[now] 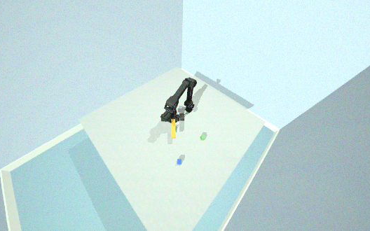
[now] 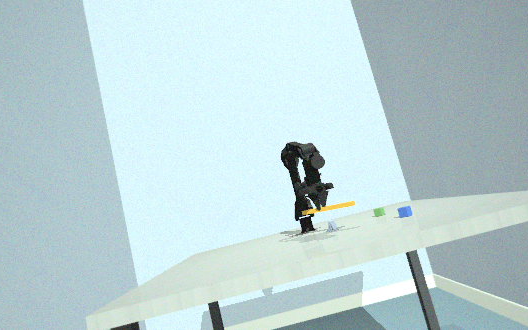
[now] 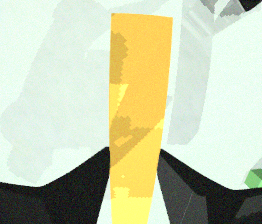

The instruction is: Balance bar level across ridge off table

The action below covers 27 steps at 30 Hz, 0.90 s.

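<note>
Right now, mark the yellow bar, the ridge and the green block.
yellow bar (image 2: 341, 205), exterior view, on its free half beyond the gripper.
ridge (image 2: 332, 226), exterior view, on its pale wedge body.
green block (image 2: 379, 212), exterior view, on its front face.
</note>
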### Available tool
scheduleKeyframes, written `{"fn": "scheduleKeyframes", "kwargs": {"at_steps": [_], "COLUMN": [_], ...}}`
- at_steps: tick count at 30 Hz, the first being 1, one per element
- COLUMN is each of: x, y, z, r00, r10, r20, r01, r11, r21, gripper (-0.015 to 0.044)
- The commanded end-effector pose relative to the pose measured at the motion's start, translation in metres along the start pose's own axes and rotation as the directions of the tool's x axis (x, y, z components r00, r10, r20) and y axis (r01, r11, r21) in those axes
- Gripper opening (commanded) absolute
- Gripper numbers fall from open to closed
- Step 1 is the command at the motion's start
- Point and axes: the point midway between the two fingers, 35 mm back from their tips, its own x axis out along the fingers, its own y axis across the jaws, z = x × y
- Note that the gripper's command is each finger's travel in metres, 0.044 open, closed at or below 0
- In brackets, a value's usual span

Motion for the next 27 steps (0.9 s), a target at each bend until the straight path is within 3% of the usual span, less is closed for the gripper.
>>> {"fn": "scheduleKeyframes", "kwargs": {"at_steps": [1, 27], "x": [0.006, 0.034], "y": [-0.001, -0.002], "z": [0.000, 0.000], "r00": [1.000, 1.000], "r10": [0.003, 0.003], "r20": [-0.004, -0.004], "r01": [-0.003, -0.003], "r11": [1.000, 1.000], "r21": [0.008, 0.008], "gripper": [0.0000, 0.0000]}}
